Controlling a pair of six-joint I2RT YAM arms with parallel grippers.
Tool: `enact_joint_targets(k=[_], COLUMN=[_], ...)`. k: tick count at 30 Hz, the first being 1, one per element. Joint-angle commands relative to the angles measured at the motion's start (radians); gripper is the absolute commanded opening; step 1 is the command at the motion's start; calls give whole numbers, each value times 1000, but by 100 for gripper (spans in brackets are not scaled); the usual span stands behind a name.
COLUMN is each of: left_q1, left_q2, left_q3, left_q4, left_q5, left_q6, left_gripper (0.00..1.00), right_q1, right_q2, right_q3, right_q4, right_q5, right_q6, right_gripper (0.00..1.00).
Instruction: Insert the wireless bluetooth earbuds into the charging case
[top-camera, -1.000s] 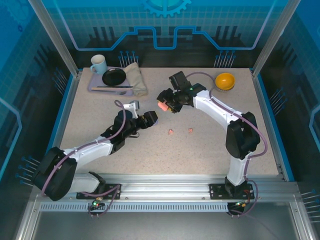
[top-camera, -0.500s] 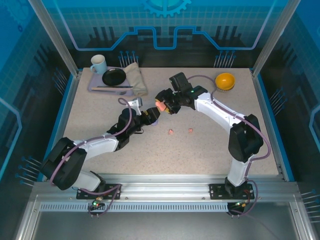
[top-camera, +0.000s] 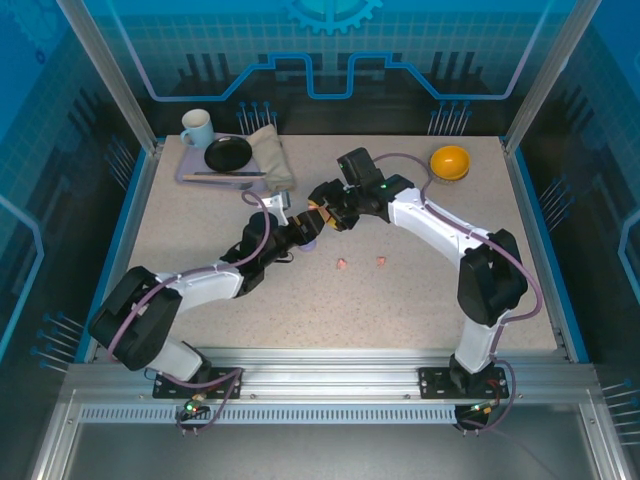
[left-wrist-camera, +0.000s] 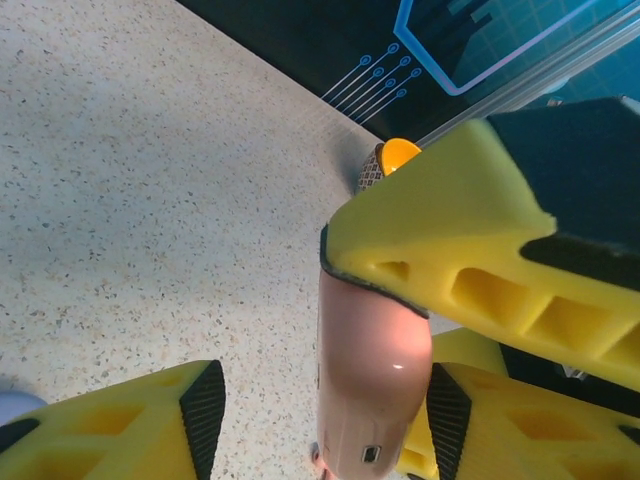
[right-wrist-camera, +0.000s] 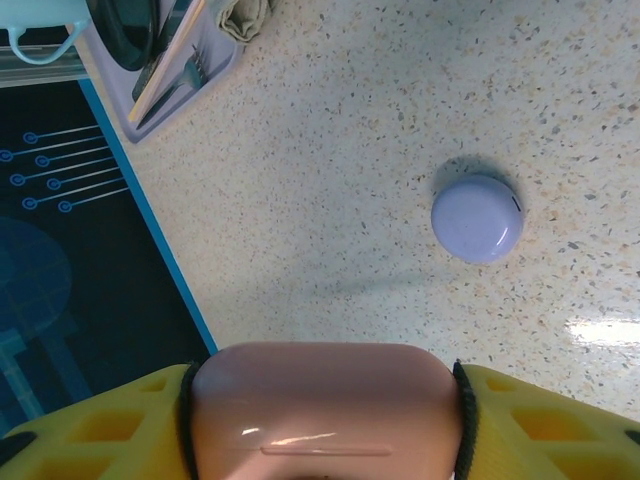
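I am watching both arms meeting near the middle of the table (top-camera: 420, 300), a little toward the far edge. The right gripper (top-camera: 322, 212) is clamping the pink charging case (right-wrist-camera: 322, 405), both pads pressing on its ends, and is holding it lifted off the tabletop. The left gripper (left-wrist-camera: 325, 420) is standing partly open around the same case: in the left wrist view one pad is sitting just beside the case while the other is leaving a clear gap. I am seeing a yellow finger of the right gripper crowding in right above it. The two salmon-pink earbuds (top-camera: 342, 264) are lying loose on the table, apart from each other, on the near side of the grippers and toward the middle. A closed purple case (right-wrist-camera: 478, 218) is resting flat on the table below the held case. The far left corner is being taken up by a tray (top-camera: 190, 165) carrying a mug (top-camera: 196, 127), a black plate (top-camera: 228, 153) and a folded cloth (top-camera: 272, 158). An orange bowl (top-camera: 450, 161) is sitting near the far right corner. I am finding open tabletop along the near edge, between the arm bases, and down both side edges.
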Motion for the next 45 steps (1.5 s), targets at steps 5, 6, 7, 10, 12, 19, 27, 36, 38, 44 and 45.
enact_joint_targets(k=[5,6,7,10,12,19,27,36,38,44,45], left_q1=[-9,-9,-9,-9,-8,-9,-8,-9,-9,6,20], left_q2=[18,18,20,25,31,40,34,14,8,-41,-53], left_q3=[34,35,36,41,41,53,54,52,51,96,115], left_q4=[38,38,38,38,38,36,20,-2,-14,-177,-231], left_q5=[-2,-4,-5,-1,-1,2,4,12,20,98,136], left_q6=[-4,-4,-4,-5,-5,-6,-4,-5,-5,34,55], left_gripper=[46,45,44,39,36,24,9,4,4,3,3], right_q1=[14,14,15,17,20,22,22,-13,-40,-159,-183], right_q2=[-51,-51,-51,-52,-52,-55,-52,-63,-77,-140,-161], right_q3=[-28,-30,-31,-35,-34,-28,-17,-34,-59,-106,-136], right_q4=[26,27,30,37,37,39,46,152,216,248,251], right_q5=[-22,-23,-26,-27,-28,-28,-28,30,59,12,-12], right_q6=[14,14,16,20,21,28,39,119,144,-14,-79], right_gripper=[41,41,41,41,40,40,43,76,80,82,82])
